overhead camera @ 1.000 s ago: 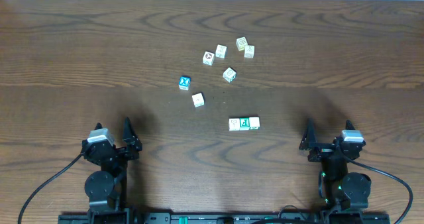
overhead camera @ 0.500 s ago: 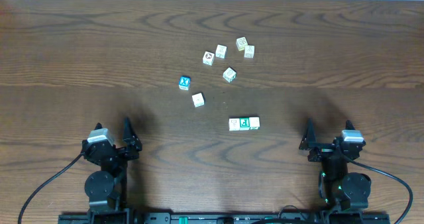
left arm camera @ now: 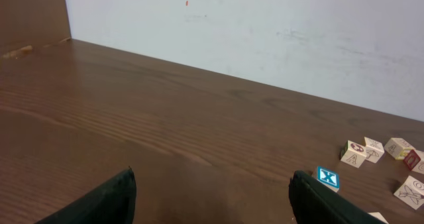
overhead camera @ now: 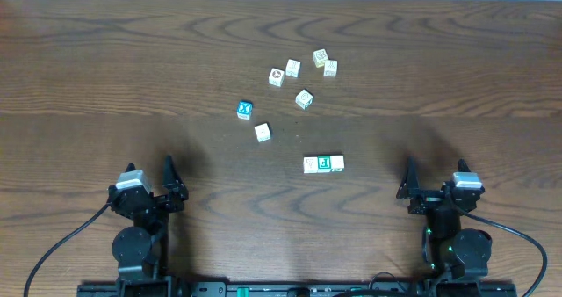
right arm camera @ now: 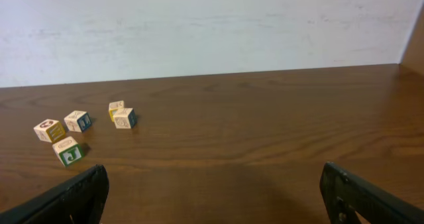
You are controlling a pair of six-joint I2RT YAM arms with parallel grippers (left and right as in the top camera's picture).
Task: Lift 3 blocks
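The three blocks lie in a short row right of the table's middle in the overhead view: a cream block (overhead camera: 310, 164), a green-faced block (overhead camera: 324, 162) and another cream block (overhead camera: 337, 162), touching side by side. My left gripper (overhead camera: 174, 181) rests open near the front left edge, well apart from the row. My right gripper (overhead camera: 410, 186) rests open at the front right, with the row to its left and slightly farther back. In the left wrist view the left gripper (left arm camera: 212, 197) holds nothing. The right gripper (right arm camera: 215, 194) also holds nothing. Neither wrist view shows the row.
A blue-faced cube (overhead camera: 245, 110) (left arm camera: 327, 177) and a lone cream cube (overhead camera: 262, 133) lie left of the row. Farther back sit several cream cubes (overhead camera: 304, 98) (right arm camera: 68, 151) in a loose cluster. A pale wall (left arm camera: 265, 25) runs behind the table's far edge.
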